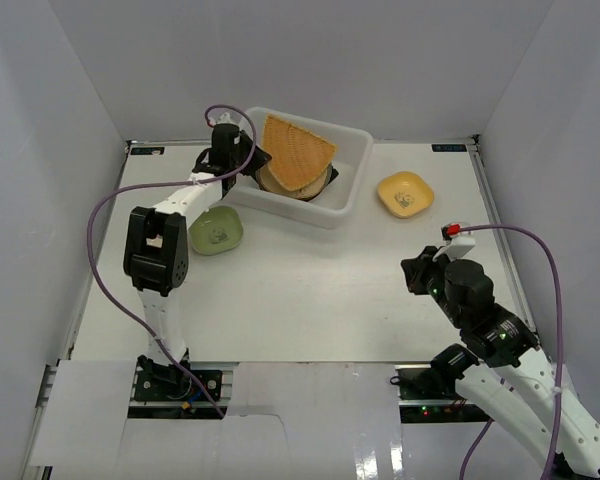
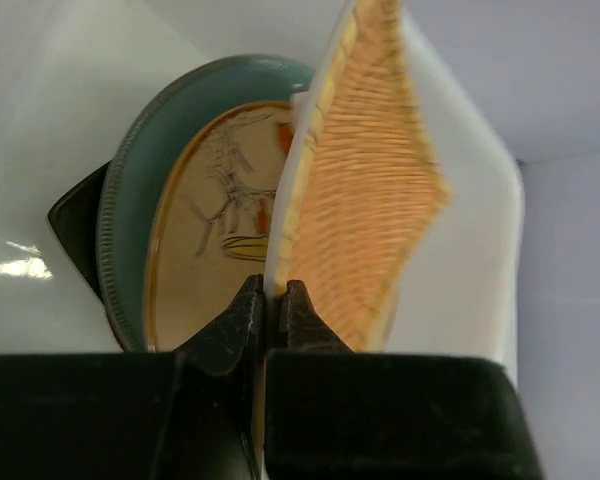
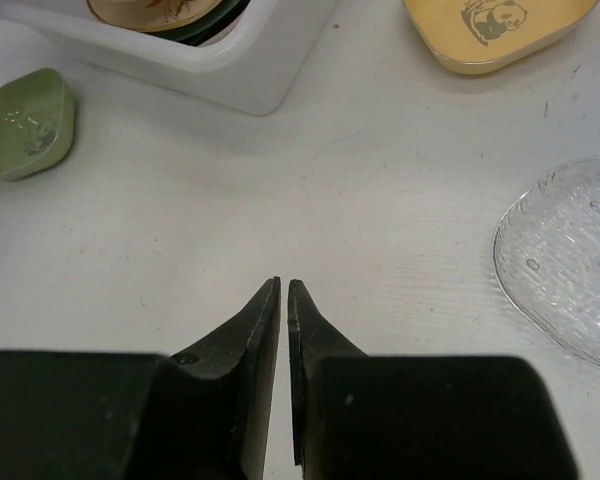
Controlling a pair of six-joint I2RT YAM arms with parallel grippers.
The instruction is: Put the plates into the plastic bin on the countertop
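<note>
Item: woven tan plate (image 1: 298, 152), tilted on edge over plastic bin (image 1: 348, 200), far side of desk (image 1: 310, 290). We log left pincer (image 2: 272, 300) pinching its rim, likely for lowering onto stacked plates (image 2: 200, 220). Right pincer (image 3: 283, 290) pressed together, empty. Green plate (image 1: 216, 232) and yellow plate (image 1: 405, 193) outstanding.

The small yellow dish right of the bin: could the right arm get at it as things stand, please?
Probably yes. The right gripper is shut on nothing, the countertop between it and the yellow dish is bare, and the clear plate lies off to one side.
</note>
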